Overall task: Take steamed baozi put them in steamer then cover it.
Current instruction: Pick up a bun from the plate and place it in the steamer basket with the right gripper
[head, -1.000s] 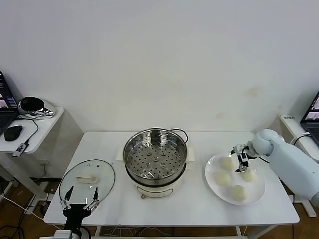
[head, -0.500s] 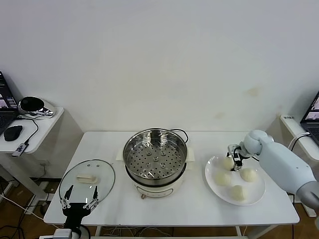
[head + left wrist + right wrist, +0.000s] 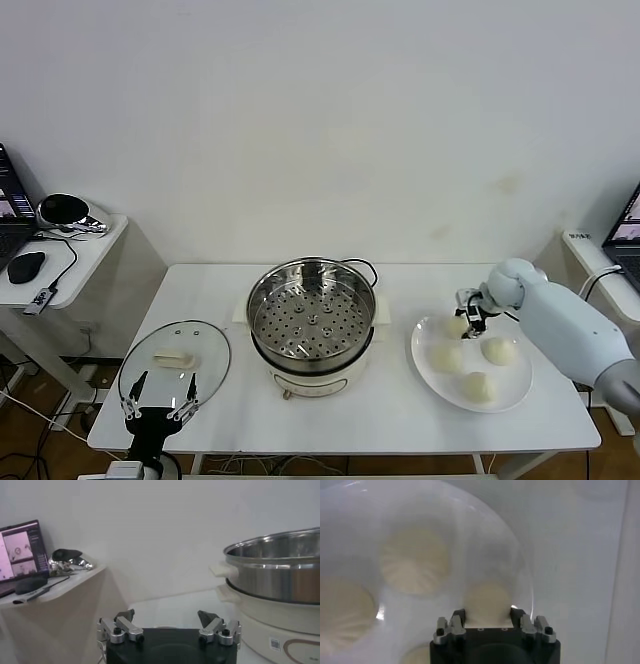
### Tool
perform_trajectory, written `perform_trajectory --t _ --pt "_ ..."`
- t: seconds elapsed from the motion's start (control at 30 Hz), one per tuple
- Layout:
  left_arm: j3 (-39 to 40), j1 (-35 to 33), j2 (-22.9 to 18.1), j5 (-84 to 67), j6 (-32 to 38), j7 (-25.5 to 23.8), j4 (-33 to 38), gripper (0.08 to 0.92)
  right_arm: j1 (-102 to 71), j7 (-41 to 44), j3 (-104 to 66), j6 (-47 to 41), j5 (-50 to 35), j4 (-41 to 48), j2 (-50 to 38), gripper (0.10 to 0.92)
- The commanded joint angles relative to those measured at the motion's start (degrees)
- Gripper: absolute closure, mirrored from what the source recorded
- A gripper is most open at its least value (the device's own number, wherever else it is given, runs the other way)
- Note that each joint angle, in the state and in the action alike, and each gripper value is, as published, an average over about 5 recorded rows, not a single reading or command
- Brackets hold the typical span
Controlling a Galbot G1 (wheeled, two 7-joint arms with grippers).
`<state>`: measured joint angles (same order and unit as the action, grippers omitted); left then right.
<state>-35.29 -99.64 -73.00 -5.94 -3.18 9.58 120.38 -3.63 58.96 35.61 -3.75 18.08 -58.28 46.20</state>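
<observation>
The left gripper (image 3: 158,398) waited spread wide at the table's (image 3: 390,420) near edge, beside the cover (image 3: 175,360). Farther back stood the steamer (image 3: 312,318). On the plate (image 3: 446,392), the right gripper (image 3: 487,616) apparently clasped 1 of 4 baozi (image 3: 487,600).

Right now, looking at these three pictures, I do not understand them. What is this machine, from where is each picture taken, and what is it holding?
It is a two-armed robot at a white table. One picture looks down from its head; the others come from cameras on each wrist. The steamer stands in the middle, uncovered. Its glass cover lies near the left gripper, which waits open and empty. On the plate are four baozi. The right gripper has its fingers around the back baozi, apparently gripping it.
</observation>
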Motion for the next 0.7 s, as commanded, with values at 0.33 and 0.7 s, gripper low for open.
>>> perform_trajectory --t 0.33,0.7 --pt "0.70 0.55 1.09 -2.23 0.19 -0.39 0.67 0.177 34.46 1.85 23.83 1.95 -28.30 -19.13 -6.77 0.463" --pt "-0.12 1.41 1.63 -3.27 0.38 -0.51 1.07 0.177 41.93 -0.76 35.79 11.24 -33.27 -14.55 12.53 0.453"
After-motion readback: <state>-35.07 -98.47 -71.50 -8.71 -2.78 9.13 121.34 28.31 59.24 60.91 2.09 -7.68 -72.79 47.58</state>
